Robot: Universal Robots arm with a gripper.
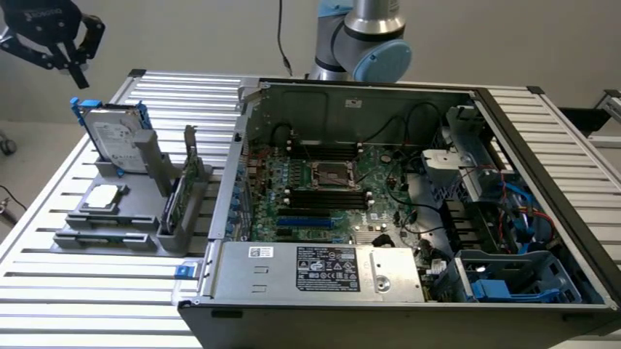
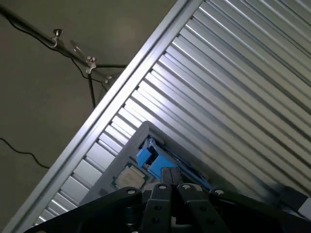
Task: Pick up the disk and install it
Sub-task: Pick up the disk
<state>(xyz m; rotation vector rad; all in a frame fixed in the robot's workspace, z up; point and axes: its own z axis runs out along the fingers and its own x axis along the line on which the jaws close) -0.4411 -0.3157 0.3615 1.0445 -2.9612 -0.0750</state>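
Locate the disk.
On the exterior view's left, the disk stands on edge in the grey holder, behind the processor chip and beside the open computer case.

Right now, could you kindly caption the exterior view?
Shut gripper hangs above the disk, upright in its grey rack beside the open computer case.

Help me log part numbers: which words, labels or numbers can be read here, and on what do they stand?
None can be read as text.
Black label on the power supply: too small.
White sticker beside it: too small.
White label on the disk: blurred.
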